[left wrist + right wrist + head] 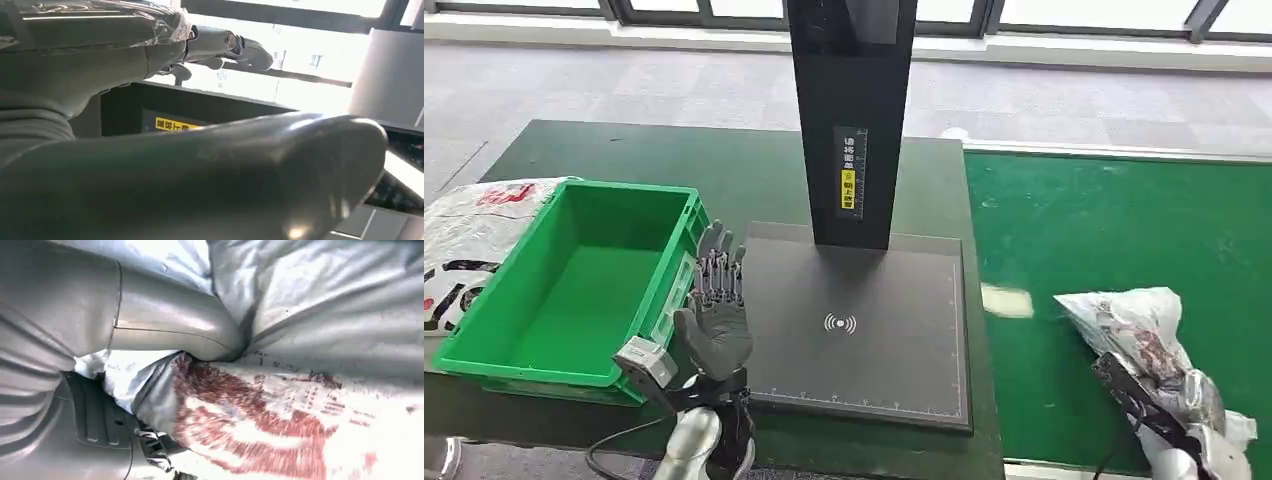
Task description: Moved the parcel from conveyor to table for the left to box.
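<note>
Silver right arm is coming in at the conveyor's near right corner, w/ the right hand [1169,415] gripping the parcel [1139,325]. In the right wrist view the thick grey thumb is pressing into the wrinkled plastic. The parcel is a crumpled grey-white plastic bag w/ red and dark print, lying on the green conveyor [1124,230] near its front right corner, well apart from the desk. Left hand [714,310] is standing upright over the desk's [724,160] front edge, fingers spread wide and pointing up, holding nothing, between the green box [574,280] and the black scanner plate [864,330]. The box is sitting at the desk's left side. Another printed bag [474,225] is lying at the desk's far left edge, just beside the box.
</note>
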Robot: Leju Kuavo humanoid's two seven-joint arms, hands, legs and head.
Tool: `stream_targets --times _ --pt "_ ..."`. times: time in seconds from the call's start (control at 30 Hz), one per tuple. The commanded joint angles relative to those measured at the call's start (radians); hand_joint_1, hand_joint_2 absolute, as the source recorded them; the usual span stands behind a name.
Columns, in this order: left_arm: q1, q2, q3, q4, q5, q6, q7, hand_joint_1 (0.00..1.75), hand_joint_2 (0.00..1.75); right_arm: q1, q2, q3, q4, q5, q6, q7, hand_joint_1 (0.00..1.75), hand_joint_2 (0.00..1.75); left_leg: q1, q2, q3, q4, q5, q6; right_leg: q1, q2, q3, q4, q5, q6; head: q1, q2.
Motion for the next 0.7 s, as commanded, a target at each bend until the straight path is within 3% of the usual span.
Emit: stream_targets --times 0.03,0.27,0.5,0.7 --pt "-0.037 -0.043 0.066 0.025 -0.003 0.007 0.003 0.00 0.00 -0.005 0.105 0.060 -0.177 -0.009 -0.026 -0.003 1.75 1.75 0.000 0.002 -0.002 0.000 0.001 0.000 0.001 0.001 -0.003 0.000 0.001 -0.002 0.000 0.000" --pt "-0.034 -0.052 0.082 0.015 -0.004 -0.006 0.003 0.00 0.00 0.063 0.165 0.143 -0.352 -0.093 -0.186 -0.121 1.75 1.75 -0.001 0.001 -0.002 -0.001 0.002 0.000 -0.001 0.001 -0.005 0.001 0.001 -0.002 0.000 0.000" --pt "-0.030 -0.060 0.099 -0.002 -0.004 -0.032 0.003 0.00 0.00 0.006 0.191 0.241 -0.353 -0.140 -0.298 -0.200 1.75 1.75 -0.001 0.004 -0.007 -0.002 0.003 0.000 -0.001 0.003 -0.010 0.000 0.003 -0.002 0.000 0.000" --pt "-0.031 -0.060 0.102 0.000 -0.004 -0.033 0.003 0.00 0.00 -0.006 0.198 0.259 -0.359 -0.125 -0.288 -0.183 1.75 1.75 -0.001 0.003 -0.008 0.000 0.003 0.000 -0.001 0.002 -0.009 0.002 0.002 -0.002 0.000 0.000"
